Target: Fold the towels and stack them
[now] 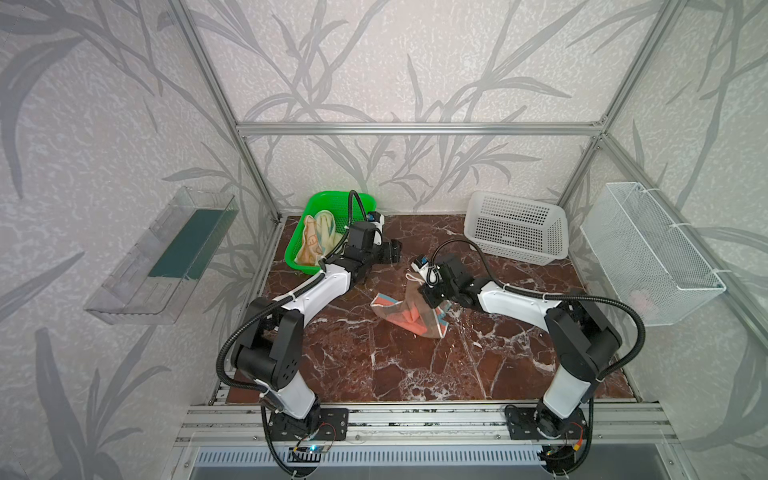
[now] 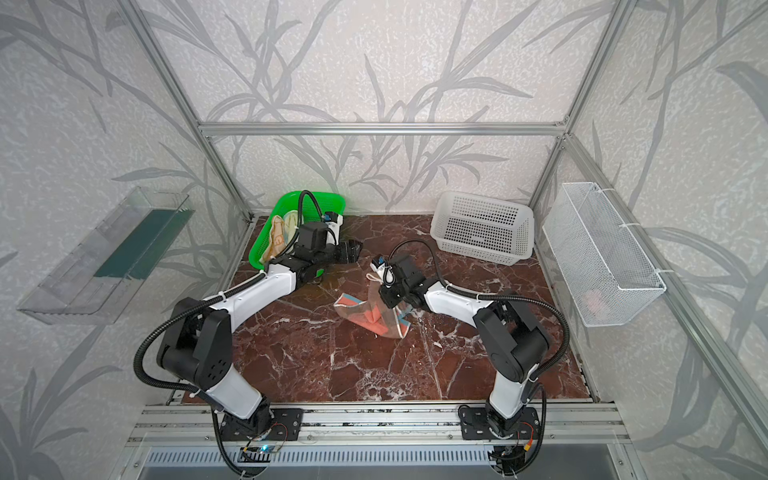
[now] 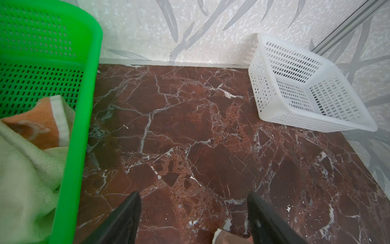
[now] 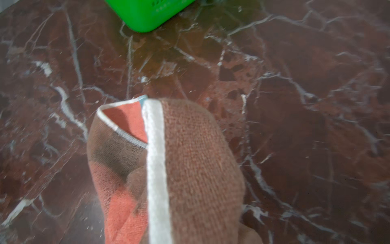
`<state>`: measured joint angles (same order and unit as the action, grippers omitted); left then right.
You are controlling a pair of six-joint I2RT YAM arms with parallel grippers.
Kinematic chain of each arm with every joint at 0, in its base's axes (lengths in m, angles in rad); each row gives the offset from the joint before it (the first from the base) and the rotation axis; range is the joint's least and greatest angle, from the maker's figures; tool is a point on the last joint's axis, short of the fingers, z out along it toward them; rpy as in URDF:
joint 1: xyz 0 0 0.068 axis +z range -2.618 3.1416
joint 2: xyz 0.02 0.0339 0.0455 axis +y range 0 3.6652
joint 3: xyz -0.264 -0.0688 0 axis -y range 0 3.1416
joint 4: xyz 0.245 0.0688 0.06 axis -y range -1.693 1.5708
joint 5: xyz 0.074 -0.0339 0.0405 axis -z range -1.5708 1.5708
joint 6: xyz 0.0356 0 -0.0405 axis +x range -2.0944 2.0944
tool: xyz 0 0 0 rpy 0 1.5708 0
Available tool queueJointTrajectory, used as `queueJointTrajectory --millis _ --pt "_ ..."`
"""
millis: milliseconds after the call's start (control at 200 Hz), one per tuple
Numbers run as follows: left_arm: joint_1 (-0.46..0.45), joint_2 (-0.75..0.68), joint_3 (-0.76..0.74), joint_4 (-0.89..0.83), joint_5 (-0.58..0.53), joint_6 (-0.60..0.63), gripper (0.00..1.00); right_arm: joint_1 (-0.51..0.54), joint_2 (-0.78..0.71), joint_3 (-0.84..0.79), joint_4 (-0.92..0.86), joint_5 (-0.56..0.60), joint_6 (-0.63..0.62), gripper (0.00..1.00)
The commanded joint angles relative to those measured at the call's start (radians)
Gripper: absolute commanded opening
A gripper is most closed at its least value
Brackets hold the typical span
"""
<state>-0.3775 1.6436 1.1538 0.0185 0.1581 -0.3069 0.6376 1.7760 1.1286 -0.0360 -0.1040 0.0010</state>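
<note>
Surface: red-brown marble tabletop (image 1: 415, 374) with white veins, grey-leaf wallpaper on three sides, aluminium frame around it.
Left tool: my left gripper (image 1: 392, 251) is spread wide with nothing between the fingers (image 3: 126, 217). It hovers over bare marble just beside the green basket and points toward the table middle.
Right tool: my right gripper (image 1: 427, 296) is raised over the table, holding up part of the bear towel near table centre. Cloth is bunched over the fingers and fills the lower middle of the right wrist view, and the jaws pinch it.
Bear towel: the salmon-orange bear towel (image 1: 409, 320), brown print with teal edge strips and white hem, is crumpled and unfolded on the marble. One brown corner is pulled up into a peak at my right gripper; the rest lies flat toward the front. In the right wrist view (image 4: 185, 169) the white hem runs straight up the bunched cloth.
Green basket: the green basket (image 1: 332, 199) is at the back left, against the wall.
Other towels: the pale yellow towel (image 1: 326, 232) and the orange-cream cartoon-face towel (image 1: 309, 245) both lie loose inside the green basket, touching, with the yellow one partly over the orange one in the left wrist view (image 3: 27, 169).
White basket: the white basket (image 1: 515, 226) is at the back right, upright, with its opening facing up.
Walls: a wire mesh basket (image 1: 648, 249) hangs on the right side and a clear plastic tray (image 1: 158, 257) on the left, both off the table.
Stack: none formed; the towels are well apart from each other, two in the basket and one out.
</note>
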Motion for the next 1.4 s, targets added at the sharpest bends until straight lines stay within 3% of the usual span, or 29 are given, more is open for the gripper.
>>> queueJointTrajectory --millis 0,120,320,475,730,925,975,1045,1260,1335,1395 --pt "-0.015 -0.033 -0.028 -0.049 -0.043 0.029 0.79 -0.08 0.031 0.081 -0.078 0.136 0.107 0.22" --pt "-0.03 -0.036 -0.048 -0.063 -0.051 0.059 0.79 -0.145 0.058 0.099 -0.095 0.082 0.133 0.27" --pt "-0.051 -0.019 -0.052 -0.103 -0.074 0.093 0.79 -0.149 0.06 0.082 -0.089 -0.005 0.076 0.27" --pt "-0.061 -0.013 -0.051 -0.103 -0.077 0.104 0.79 -0.141 0.019 0.015 -0.03 -0.236 -0.043 0.36" --pt "-0.061 -0.01 -0.051 -0.109 -0.104 0.125 0.79 -0.084 -0.122 -0.167 -0.041 -0.338 -0.235 0.48" --pt "-0.061 0.0 -0.039 -0.108 -0.096 0.12 0.79 -0.061 -0.207 -0.244 -0.052 -0.393 -0.218 0.66" --pt "-0.063 0.002 -0.036 -0.108 -0.091 0.117 0.79 -0.058 -0.214 -0.236 -0.077 -0.395 -0.195 0.78" --pt "-0.064 0.002 -0.033 -0.108 -0.086 0.114 0.79 -0.059 -0.222 -0.232 -0.085 -0.382 -0.155 0.81" --pt "-0.087 -0.017 -0.037 -0.127 -0.086 0.12 0.78 -0.058 -0.199 -0.213 -0.044 -0.313 -0.045 0.81" --pt "-0.105 -0.032 -0.049 -0.134 -0.099 0.124 0.78 -0.058 -0.174 -0.179 -0.044 -0.286 -0.002 0.75" --pt "-0.123 -0.05 -0.07 -0.128 -0.117 0.125 0.77 -0.058 -0.148 -0.147 -0.045 -0.276 0.033 0.64"
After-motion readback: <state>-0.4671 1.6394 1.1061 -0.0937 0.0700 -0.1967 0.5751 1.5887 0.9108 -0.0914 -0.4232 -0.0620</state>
